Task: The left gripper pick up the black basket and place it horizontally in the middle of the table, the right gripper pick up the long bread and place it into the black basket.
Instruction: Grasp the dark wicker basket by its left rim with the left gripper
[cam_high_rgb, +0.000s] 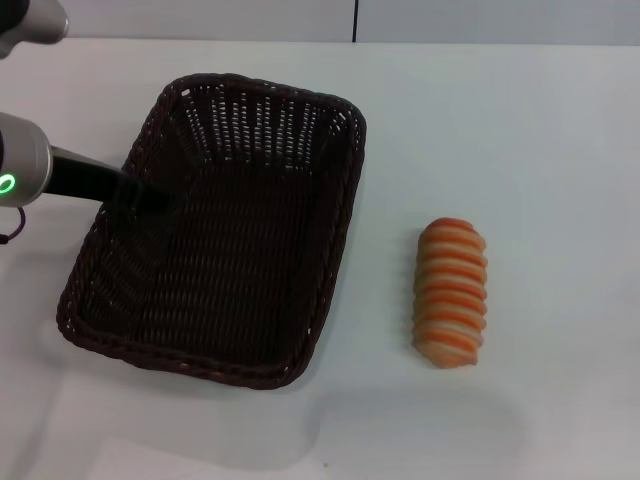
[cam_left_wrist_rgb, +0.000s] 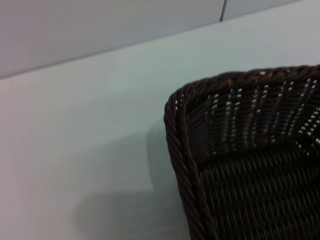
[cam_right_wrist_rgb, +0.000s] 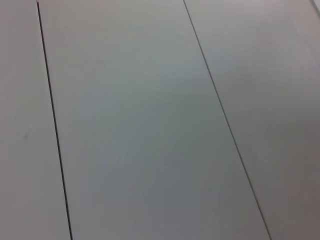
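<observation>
At basket's (cam_high_rgb: 225, 240) left wall, L end effector (cam_high_rgb: 140, 195) state unclear; for gripping, it's stiff, light wicker—pinch rim.

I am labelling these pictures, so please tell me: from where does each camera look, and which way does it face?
Head view: from the robot's head, forward and down at the table, black basket, long bread; the left gripper at the basket's left rim.
Left wrist view: down at a basket corner; no robot part shows.
Right wrist view: only pale panels; no robot part.
Head and left wrist share the basket.
</observation>
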